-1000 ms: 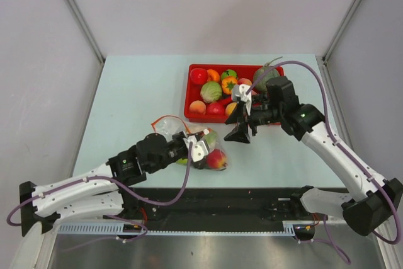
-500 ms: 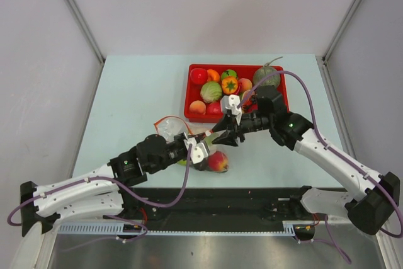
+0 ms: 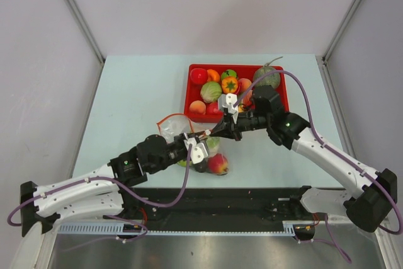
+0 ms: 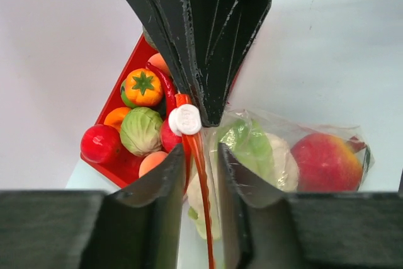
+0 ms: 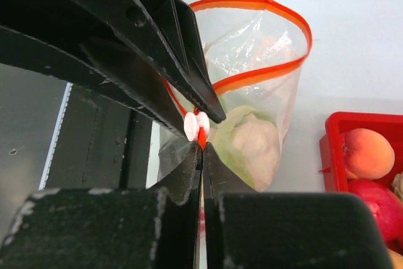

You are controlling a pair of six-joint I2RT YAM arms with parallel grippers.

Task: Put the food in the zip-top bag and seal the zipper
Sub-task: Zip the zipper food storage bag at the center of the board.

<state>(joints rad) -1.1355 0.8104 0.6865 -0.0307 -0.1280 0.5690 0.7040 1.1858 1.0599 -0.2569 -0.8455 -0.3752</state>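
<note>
Orange-red plastic zipper strip [image 5: 252,3] of the clear crinkly bag [image 5: 255,48] is clamped in my closed right gripper [image 5: 201,150]. My left gripper [image 4: 200,159] stands slightly parted around it; bright toy food [image 4: 324,162] lies bagged just beyond.

Pale mint-green surface [image 3: 132,92], matte, boxed in on three sides by plain white walls [image 3: 214,4]. Grey metal posts [image 3: 75,14] slanting up from the back corners. Along the near edge, black base plate [image 3: 252,196], then brushed steel sheet [image 3: 220,253]. Soft, even light, with only faint shadows.
</note>
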